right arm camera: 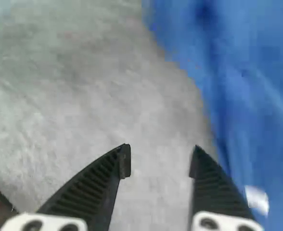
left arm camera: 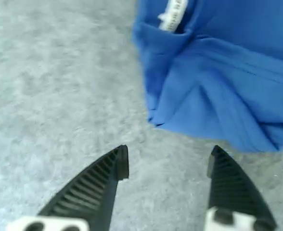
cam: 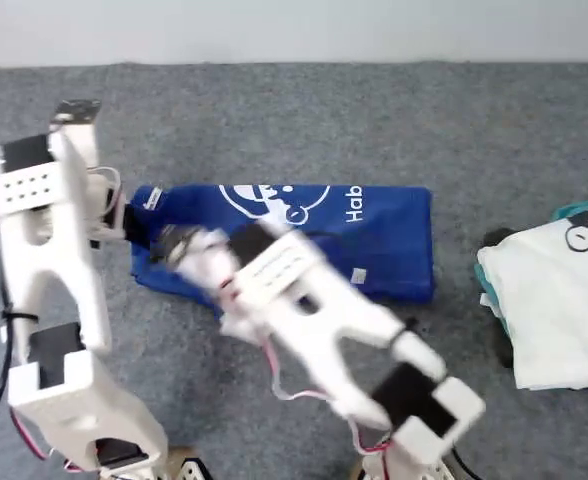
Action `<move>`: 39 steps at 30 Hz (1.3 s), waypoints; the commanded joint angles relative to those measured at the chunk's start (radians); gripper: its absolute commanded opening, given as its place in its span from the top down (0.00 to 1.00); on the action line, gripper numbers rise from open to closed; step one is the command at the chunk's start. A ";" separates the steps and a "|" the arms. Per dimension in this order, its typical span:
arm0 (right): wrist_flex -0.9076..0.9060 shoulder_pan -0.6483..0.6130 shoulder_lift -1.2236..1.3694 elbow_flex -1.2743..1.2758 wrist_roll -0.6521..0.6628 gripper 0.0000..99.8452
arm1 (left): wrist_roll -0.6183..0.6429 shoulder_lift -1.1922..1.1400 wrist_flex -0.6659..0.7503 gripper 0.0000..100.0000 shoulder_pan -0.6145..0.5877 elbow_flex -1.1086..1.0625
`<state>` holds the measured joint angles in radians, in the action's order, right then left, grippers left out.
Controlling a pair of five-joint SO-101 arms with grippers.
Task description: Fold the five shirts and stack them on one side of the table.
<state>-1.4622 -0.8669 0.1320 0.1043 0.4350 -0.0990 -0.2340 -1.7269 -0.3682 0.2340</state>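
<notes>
Hovering both grippers open and empty, you are pointing the left gripper (left arm camera: 169,150) at the short end of the blue shirt (cam: 379,245) and the right gripper (right arm camera: 161,147) at its long edge, both just beside it.

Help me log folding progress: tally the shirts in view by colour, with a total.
blue shirt, folded at mid-table: 1
white shirt, top of the stack: 1
teal shirt, an edge under the white: 1
dark shirt, an edge under the white, likely a shirt: 1
Total: 4
</notes>
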 commanded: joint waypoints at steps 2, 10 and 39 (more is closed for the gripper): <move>0.091 -0.116 0.105 -0.031 -0.003 0.85 | 0.000 0.063 -0.025 0.73 -0.109 0.036; 0.099 -0.117 0.326 -0.307 0.003 0.85 | 0.000 0.058 -0.025 0.73 -0.137 0.035; 0.091 0.197 0.561 -0.713 0.140 0.85 | -0.003 0.057 0.003 0.73 -0.135 -0.018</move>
<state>-1.4423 -0.8239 0.7073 -0.5386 0.5792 -0.0898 -0.2171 -1.7146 -0.4925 0.2478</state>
